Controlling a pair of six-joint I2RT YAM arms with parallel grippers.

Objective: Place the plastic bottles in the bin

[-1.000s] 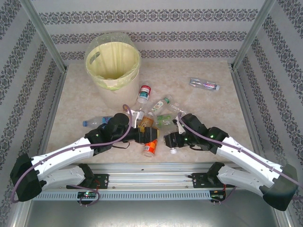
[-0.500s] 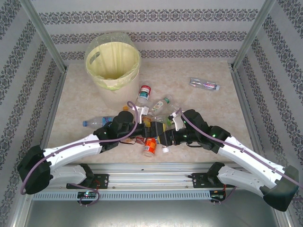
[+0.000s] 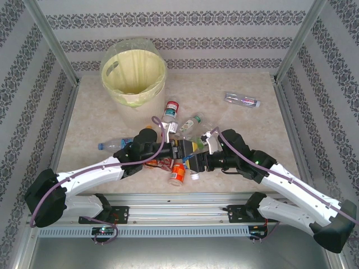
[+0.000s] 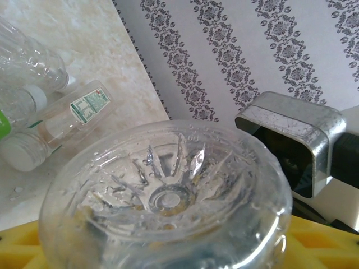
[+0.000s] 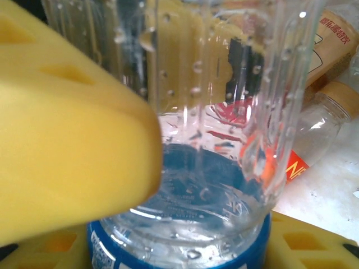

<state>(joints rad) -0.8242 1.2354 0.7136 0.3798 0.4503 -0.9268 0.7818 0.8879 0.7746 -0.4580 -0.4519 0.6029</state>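
Note:
A clear bottle with a blue label (image 5: 213, 168) sits between my right gripper's (image 5: 185, 224) yellow pads (image 5: 67, 134), which are shut on it. In the top view this bottle's white cap (image 3: 194, 175) points toward the near edge. My left gripper (image 3: 184, 150) meets my right gripper (image 3: 194, 162) mid-table. Its yellow pads (image 4: 22, 249) press the base of the same clear bottle (image 4: 168, 196). Loose plastic bottles lie around: red-labelled (image 3: 170, 110), green-labelled (image 3: 191, 124), orange (image 3: 178, 174), blue-capped (image 3: 114, 144) and one far right (image 3: 242, 100). The bin (image 3: 106, 70) stands at the back left.
Patterned walls and metal corner posts (image 3: 53, 42) enclose the table. Both arms cross the near half of the table. Several clear bottles (image 4: 73, 115) lie just beyond the left gripper, mid-table. An orange-labelled bottle (image 5: 291, 162) lies to the left of the held one.
The left gripper moved right toward the right gripper and closed from wide open onto the bottle's base. The right gripper shifted left with its bottle.

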